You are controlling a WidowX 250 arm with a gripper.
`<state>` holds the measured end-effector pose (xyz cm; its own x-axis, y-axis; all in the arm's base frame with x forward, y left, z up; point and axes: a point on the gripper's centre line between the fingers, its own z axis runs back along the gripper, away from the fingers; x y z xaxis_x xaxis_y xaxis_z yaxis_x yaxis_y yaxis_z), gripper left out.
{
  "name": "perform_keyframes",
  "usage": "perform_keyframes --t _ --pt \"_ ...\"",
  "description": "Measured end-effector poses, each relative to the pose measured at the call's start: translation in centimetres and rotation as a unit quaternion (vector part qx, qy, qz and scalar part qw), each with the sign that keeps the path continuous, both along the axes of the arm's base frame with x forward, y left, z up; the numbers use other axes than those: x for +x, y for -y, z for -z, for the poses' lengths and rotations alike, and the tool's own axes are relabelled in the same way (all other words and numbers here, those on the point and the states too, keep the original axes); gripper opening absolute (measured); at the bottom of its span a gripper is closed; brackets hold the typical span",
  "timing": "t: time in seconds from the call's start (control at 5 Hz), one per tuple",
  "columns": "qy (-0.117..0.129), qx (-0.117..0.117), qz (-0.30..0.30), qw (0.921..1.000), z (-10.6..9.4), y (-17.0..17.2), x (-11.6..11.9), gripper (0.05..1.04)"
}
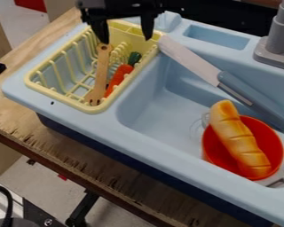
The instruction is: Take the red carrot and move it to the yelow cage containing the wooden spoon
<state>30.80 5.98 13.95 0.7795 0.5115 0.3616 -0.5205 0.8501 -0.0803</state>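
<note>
My claw [124, 30] hangs spread and empty above the cage [58, 97], where the carrot [119, 76] already lies beside the spoon [101, 66]; I'd guess it's light, stiff and slightly slick, best pinched across its thick body below the leaves [134, 57].

Pincer [125, 40] and faucet [282, 31] cut off by top edge

Yellow and orange-red below the black gripper [126, 40].
Beneath the jaws: basket [58, 98] pale yellow, spoon [101, 66] light brown with dark marks at its lower end, carrot [117, 77] orange-red with dark green top. Down and right from the jaws: sink [138, 137] pale blue, knife [189, 60] whitish with blue-grey handle, bread [234, 133] golden-brown, banded paler, pot [272, 137] bright red inside.
</note>
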Motion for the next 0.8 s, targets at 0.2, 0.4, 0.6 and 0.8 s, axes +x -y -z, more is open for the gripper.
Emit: perform_keyframes --t 0.2,0.4,0.6,0.8 --pt "-0.041 -0.007 0.009 0.9991 -1.0 1.1 -0.7 1.000" --pt "-0.080 -0.016 0.051 0.9953 -0.8 3.5 -1.5 1.000" --pt "-0.093 -0.015 0.101 0.9905 -0.5 5.6 -1.9 1.000" --pt "-0.095 -0.018 0.115 0.9887 0.1 7.3 -2.1 1.000"
